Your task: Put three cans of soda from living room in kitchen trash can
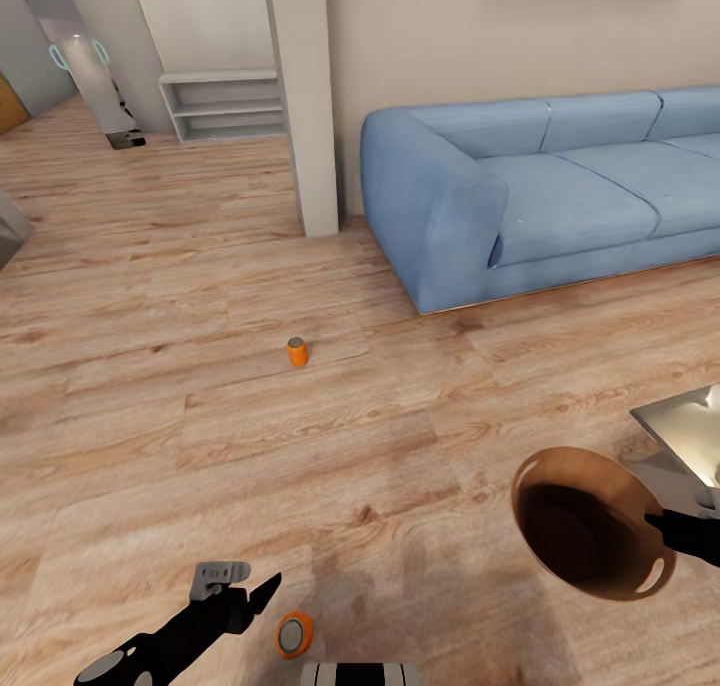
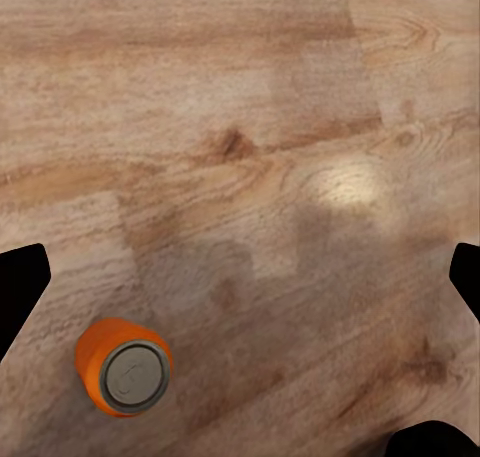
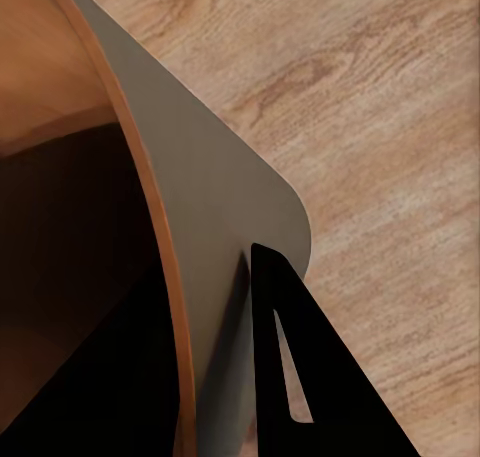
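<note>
An orange can of soda stands upright on the wood floor of the living room, a few steps ahead. A second orange can of soda stands just in front of my base. My left gripper hovers above the floor beside this can, open, with its fingertips spread wide and nothing between them. My right gripper is shut on the rim of the coppery brown tash can, held tilted above the floor. One black finger lies against its outer wall.
A light-blue sofa fills the right back. A white pillar and a low shelf stand behind the far can. A grey table corner juts in at the right, close to the bin.
</note>
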Robot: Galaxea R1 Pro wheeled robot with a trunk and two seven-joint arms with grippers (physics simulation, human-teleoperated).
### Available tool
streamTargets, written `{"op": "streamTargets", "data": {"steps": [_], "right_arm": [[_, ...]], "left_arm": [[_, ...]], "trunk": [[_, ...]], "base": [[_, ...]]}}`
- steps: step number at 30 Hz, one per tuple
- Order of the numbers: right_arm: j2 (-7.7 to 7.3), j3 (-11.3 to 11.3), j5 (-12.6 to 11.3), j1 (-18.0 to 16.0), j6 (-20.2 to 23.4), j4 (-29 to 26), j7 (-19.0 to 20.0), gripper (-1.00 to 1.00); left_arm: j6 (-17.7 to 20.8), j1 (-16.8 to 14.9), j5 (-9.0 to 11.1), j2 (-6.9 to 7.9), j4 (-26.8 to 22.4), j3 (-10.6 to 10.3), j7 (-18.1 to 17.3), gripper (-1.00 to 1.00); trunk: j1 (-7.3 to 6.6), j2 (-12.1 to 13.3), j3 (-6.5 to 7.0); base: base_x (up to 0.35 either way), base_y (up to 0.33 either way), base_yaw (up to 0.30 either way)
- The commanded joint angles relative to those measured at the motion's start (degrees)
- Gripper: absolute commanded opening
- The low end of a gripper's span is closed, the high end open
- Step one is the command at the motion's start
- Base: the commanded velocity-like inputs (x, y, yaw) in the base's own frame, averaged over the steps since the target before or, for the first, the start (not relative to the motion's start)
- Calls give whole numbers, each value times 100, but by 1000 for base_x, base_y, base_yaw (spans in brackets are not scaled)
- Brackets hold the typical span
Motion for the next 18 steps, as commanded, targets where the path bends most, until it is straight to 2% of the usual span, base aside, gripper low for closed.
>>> {"op": "streamTargets", "data": {"steps": [1, 18], "right_arm": [[0, 1, -85, -2, 35, -1, 16, -100], [0, 1, -85, -2, 34, -1, 16, -100]], "left_arm": [[1, 0, 1, -2, 0, 0, -1, 100], [15, 0, 4, 7, 0, -1, -5, 100]], "trunk": [[0, 0, 0], [0, 0, 0]], "base": [[0, 0, 0], [0, 0, 0]]}}
